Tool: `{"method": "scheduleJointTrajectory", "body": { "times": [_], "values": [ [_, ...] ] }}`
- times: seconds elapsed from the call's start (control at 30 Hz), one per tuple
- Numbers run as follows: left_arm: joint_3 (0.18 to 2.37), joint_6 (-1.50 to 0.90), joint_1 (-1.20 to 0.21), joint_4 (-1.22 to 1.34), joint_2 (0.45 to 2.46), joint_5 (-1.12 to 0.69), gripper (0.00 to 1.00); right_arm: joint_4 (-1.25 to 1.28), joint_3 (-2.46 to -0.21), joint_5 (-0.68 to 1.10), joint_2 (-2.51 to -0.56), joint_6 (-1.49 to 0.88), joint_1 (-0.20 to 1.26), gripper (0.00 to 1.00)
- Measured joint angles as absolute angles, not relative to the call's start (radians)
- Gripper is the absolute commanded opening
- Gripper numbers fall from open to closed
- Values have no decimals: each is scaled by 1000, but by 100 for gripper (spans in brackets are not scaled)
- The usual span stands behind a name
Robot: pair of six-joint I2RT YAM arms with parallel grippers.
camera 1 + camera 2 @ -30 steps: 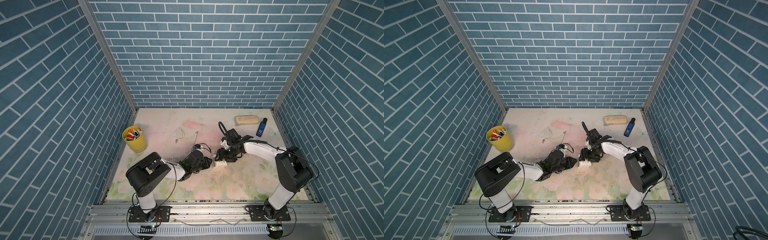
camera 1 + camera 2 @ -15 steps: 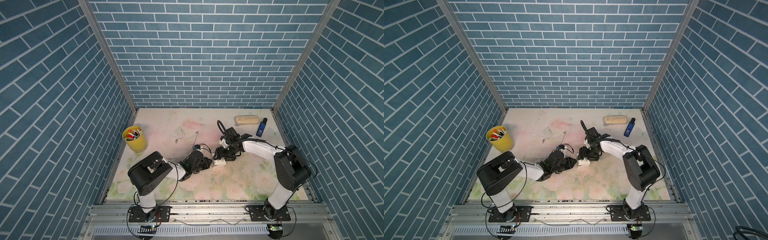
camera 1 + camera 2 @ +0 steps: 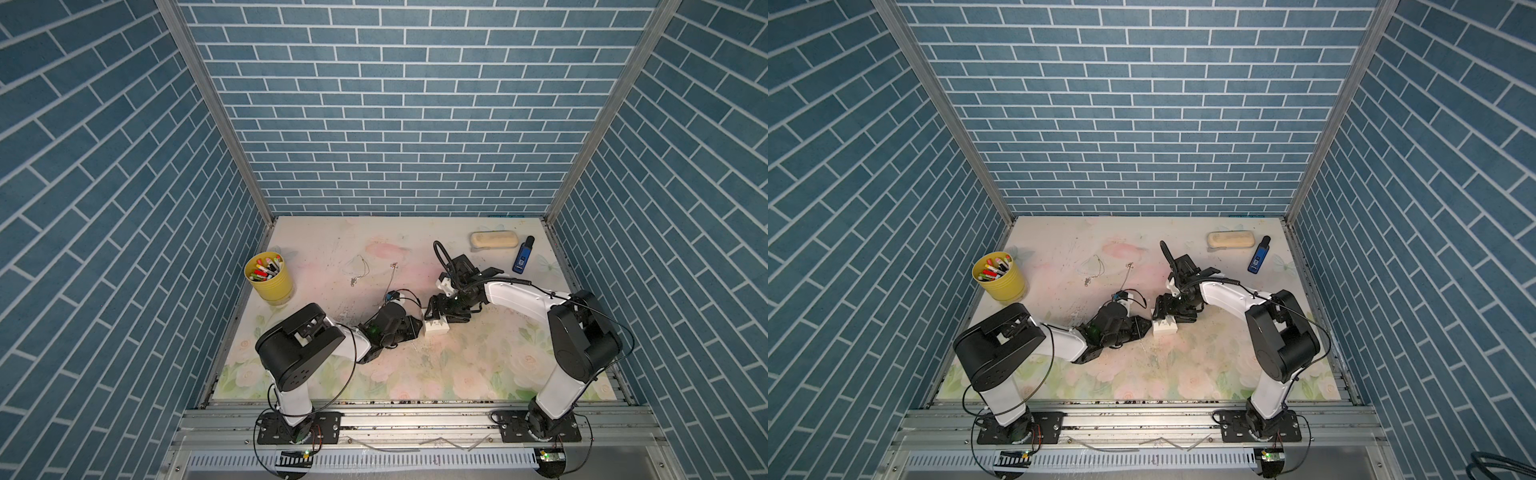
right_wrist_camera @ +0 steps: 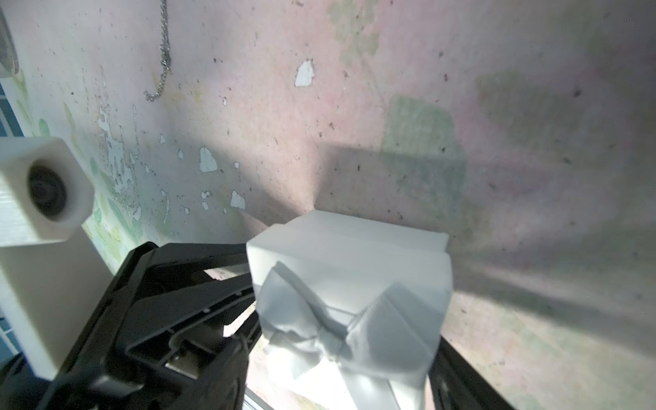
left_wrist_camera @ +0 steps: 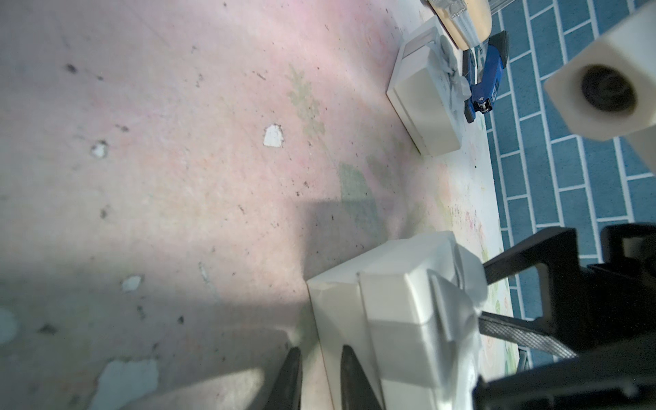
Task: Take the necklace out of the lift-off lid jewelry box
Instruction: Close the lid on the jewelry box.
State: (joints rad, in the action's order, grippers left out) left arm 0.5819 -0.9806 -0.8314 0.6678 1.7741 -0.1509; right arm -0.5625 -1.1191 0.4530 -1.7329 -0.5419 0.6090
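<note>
While the necklace itself stays out of sight, presumably under the lid [image 4: 355,245], the white jewelry box [image 3: 436,330] sits mid-worktop [image 3: 415,374] where it sat a second ago, with its lid and grey bow [image 4: 330,330] on. The change is at the right tool [image 3: 442,318]. It edges closer over the box and its jaws spread wide to either side of the bow. Whether its pads touch the lid's sides cannot be told.

The left tool [image 5: 321,376] holds narrow as before, its fingertips beside the box's lower edge. That reads as the base being steadied for the lid lift, so the task looks early: nothing is out yet.

Among the other containers, a second white ribboned box [image 5: 422,106] shows only in the left wrist view, its contents hidden. A beige case [image 3: 492,241] lies shut beside a blue bottle [image 3: 523,259]. A yellow pot [image 3: 274,289] holds coloured markers [image 3: 264,269]. Two loose chains [image 3: 352,281] lie bare on the worktop, apart from the box.
</note>
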Motion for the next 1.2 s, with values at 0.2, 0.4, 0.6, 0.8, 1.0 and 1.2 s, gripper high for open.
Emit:
{"method": "scheduleJointTrajectory", "body": {
  "times": [0.2,0.4,0.6,0.8,1.0,1.2],
  "values": [
    [582,-980,-831,668,1774,-150,22,-561,-1119,453,-1732,-536,609,70],
    [581,-980,-830,669,1774,-141,22,-562,-1119,441,-1735,-530,608,64],
    [574,-979,-830,670,1768,-139,27,-562,-1119,421,-1769,-518,608,64],
    [532,-968,-823,648,1710,-139,29,-564,-1119,390,-1790,-507,617,65],
    [530,-923,-809,573,1632,-134,31,-584,-1136,339,-1790,-485,624,70],
    [590,-791,-735,349,1492,-126,45,-648,-1167,218,-1748,-450,628,98]
  ]
}}
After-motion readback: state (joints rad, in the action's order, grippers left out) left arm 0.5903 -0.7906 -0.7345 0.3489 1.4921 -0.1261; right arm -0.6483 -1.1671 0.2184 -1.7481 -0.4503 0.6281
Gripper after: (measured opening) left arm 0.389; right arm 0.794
